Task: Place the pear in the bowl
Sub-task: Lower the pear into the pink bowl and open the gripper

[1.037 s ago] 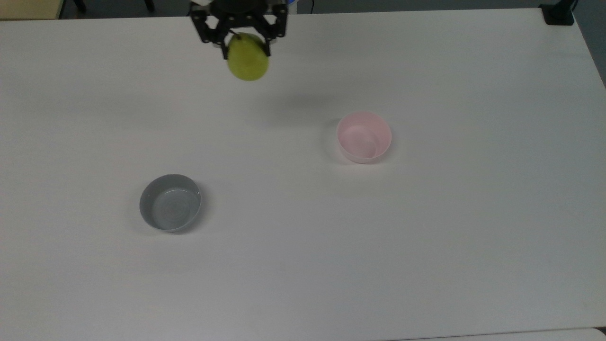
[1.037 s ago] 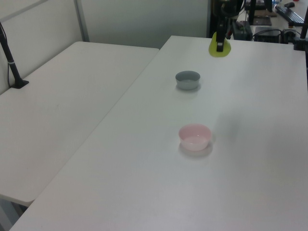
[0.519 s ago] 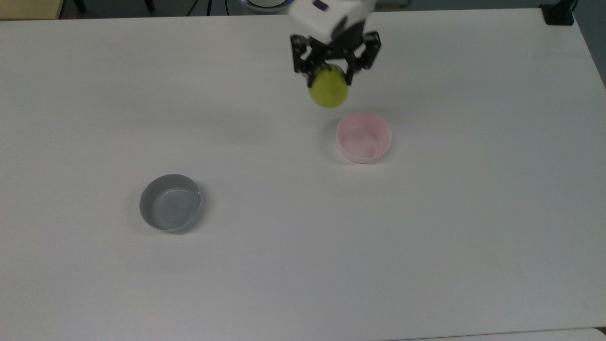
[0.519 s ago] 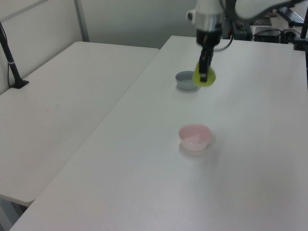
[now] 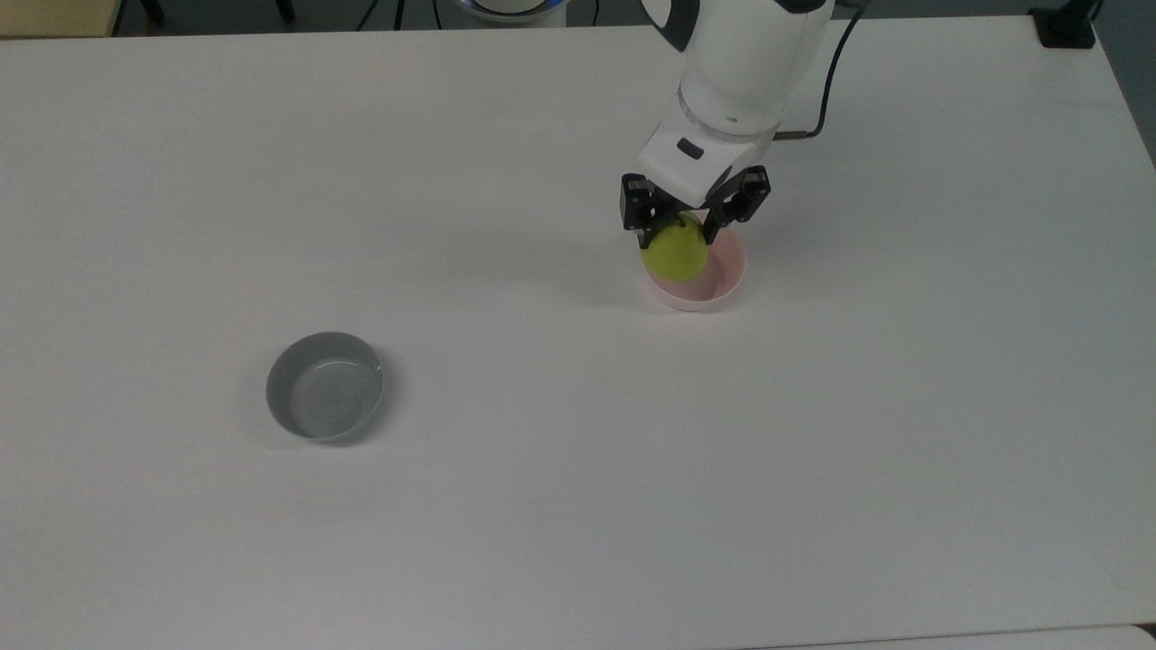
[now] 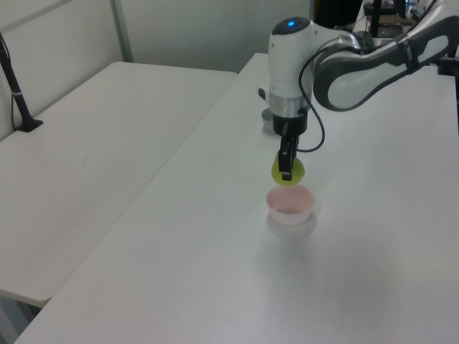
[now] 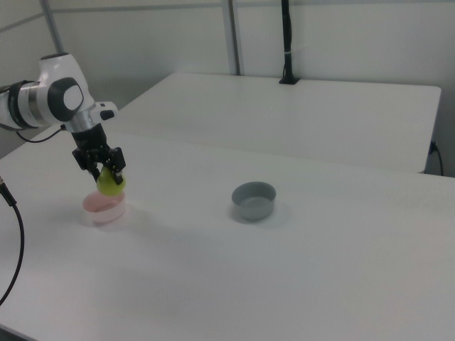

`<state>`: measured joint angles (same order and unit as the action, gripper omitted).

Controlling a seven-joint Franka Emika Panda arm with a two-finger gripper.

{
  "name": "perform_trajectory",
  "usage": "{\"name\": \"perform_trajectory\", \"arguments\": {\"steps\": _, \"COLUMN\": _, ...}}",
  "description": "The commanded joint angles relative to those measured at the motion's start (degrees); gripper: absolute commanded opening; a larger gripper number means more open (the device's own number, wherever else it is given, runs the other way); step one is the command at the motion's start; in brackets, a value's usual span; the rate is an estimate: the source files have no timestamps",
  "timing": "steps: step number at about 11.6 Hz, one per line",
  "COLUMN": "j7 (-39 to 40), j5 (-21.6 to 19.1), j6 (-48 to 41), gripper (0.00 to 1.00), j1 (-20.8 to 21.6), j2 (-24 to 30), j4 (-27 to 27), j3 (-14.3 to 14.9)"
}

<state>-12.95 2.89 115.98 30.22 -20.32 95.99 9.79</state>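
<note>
Right of centre in the top view, the gripper grips the pear, fingers clamped on it, hanging just above the pink bowl, seemingly over its rim. The grey bowl sits lower left.

On the bench we see two bowls standing well apart. In the top view, the second bowl sits to the left and nearer the lower edge, the bowl to the right. The claw hangs above the bowl and holds the pear over its rim, right of the top view's centre.
</note>
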Motion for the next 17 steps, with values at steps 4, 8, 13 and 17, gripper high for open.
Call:
{"name": "perform_trajectory", "arguments": {"steps": 4, "j7": -3.49, "j5": 0.89, "j6": 3.64, "gripper": 0.32, "j1": 0.81, "j2": -1.04, "j4": 2.71, "j3": -1.88}}
{"name": "perform_trajectory", "arguments": {"steps": 8, "j7": -3.58, "j5": 0.8, "j6": 4.08, "gripper": 0.37, "j1": 0.54, "j2": -1.57, "j4": 2.8, "j3": -2.5}}
{"name": "perform_trajectory", "arguments": {"steps": 13, "j7": -3.66, "j5": 0.62, "j6": 3.29, "gripper": 1.0, "j1": -0.16, "j2": -1.04, "j4": 2.1, "j3": -2.5}}
{"name": "perform_trajectory", "arguments": {"steps": 17, "j7": -3.49, "j5": 0.89, "j6": -2.67, "gripper": 1.0, "j1": -3.14, "j2": 4.13, "j4": 1.31, "j3": -2.41}}
